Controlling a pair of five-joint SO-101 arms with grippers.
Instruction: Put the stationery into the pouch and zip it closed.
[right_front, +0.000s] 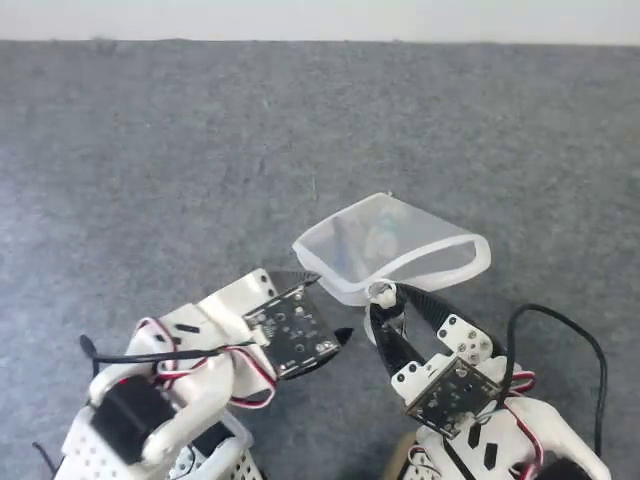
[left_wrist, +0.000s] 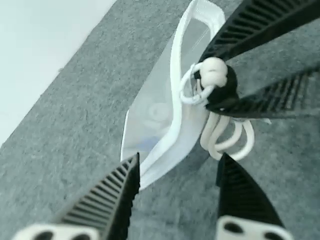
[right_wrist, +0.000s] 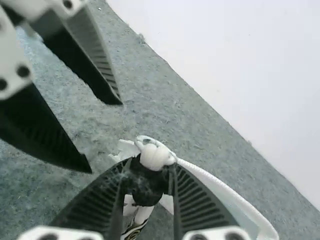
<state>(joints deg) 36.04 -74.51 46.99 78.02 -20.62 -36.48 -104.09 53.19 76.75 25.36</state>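
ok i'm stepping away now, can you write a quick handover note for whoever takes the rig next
Left gripper: open, holding nothing, beside the near end of the pouch.
Right gripper: shut on the zip pull at the pouch's mouth.
Pouch: is held up over the grey mat in front of both arms, with its mouth gaping open. Faint shapes show through its wall, likely the stationery.
Done: the stationery seems to be inside.
Left: draw the zip closed. The left gripper will probably need to hold the pouch steady first.
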